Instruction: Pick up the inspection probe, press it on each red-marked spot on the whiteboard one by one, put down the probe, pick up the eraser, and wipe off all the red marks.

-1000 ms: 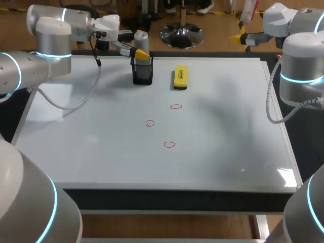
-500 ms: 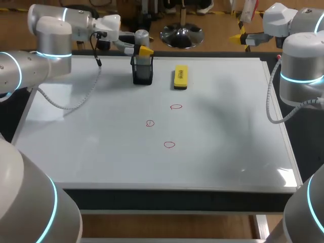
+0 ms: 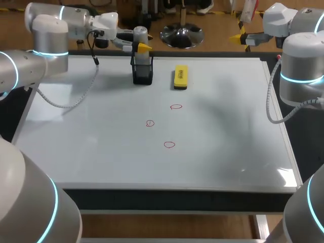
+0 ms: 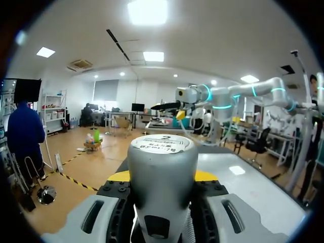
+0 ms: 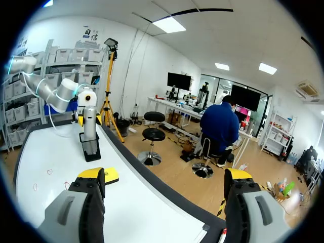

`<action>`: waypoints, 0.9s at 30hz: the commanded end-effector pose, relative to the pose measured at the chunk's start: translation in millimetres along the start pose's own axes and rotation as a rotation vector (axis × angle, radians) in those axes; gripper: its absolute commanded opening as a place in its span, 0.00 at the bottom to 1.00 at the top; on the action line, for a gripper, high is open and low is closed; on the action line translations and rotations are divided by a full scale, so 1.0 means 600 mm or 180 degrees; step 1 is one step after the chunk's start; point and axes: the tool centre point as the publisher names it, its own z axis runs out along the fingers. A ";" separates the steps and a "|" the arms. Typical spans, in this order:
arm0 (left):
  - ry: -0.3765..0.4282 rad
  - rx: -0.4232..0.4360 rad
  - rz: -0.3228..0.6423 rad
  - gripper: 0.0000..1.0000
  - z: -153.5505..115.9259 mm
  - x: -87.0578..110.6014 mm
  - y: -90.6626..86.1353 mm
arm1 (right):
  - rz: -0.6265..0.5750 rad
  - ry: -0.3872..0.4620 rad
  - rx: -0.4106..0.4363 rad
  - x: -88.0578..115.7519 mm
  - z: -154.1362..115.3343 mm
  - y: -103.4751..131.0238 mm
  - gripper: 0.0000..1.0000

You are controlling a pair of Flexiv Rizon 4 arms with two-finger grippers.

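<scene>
The left end effector [image 4: 162, 178] clamps the grey inspection probe [image 4: 162, 154], its lower end perhaps inside the black holder [image 3: 143, 72] below. Past it, the yellow eraser [image 3: 180, 77] and three red marks [image 3: 169, 145] lie on the whiteboard [image 3: 101, 147]. Farthest off, the right end effector [image 5: 164, 174] stands open.

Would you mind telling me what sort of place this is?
Probably a robotics test bench: a whiteboard laid flat as the worktop, red marks drawn on it, and my left gripper shut on an inspection probe at a black holder.
</scene>
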 end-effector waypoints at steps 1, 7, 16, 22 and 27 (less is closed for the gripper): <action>-0.0083 -0.0029 0.0032 0.00 -0.004 0.021 -0.025 | -0.0001 0.0002 -0.0003 -0.001 0.000 -0.001 1.00; -0.0096 0.0017 0.0060 0.00 -0.007 0.023 -0.046 | -0.0001 0.0002 -0.0003 -0.001 0.000 -0.001 1.00; -0.0148 -0.0041 0.0133 0.00 -0.009 0.028 -0.086 | -0.0001 0.0002 -0.0003 -0.001 0.000 -0.001 1.00; -0.0220 -0.0080 0.0187 0.00 -0.017 0.030 -0.113 | -0.0001 0.0002 -0.0003 -0.001 0.000 -0.001 1.00; -0.0292 -0.0054 0.0185 0.00 -0.027 0.029 -0.131 | -0.0001 0.0002 -0.0003 -0.001 0.000 -0.001 1.00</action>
